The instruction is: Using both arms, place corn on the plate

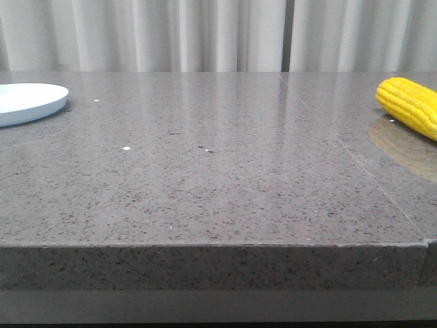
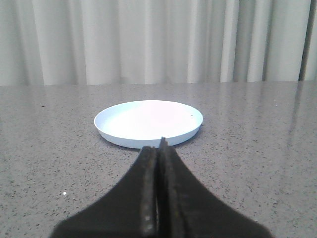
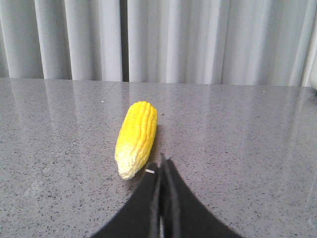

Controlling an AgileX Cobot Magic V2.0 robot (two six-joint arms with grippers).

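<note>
We see the corn cob [image 1: 412, 104] lying at the granite table's [image 1: 218, 178] far right and the plate [image 1: 27, 101] at its far left, well apart, hence two arms. Our left gripper [image 2: 159, 148] faces the plate, our right gripper [image 3: 159, 166] the cob; both are closed and empty.

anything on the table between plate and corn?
No objects. In the front view only bare grey tabletop separates the plate at the left edge from the corn at the right edge, apart from tiny white specks.
</note>
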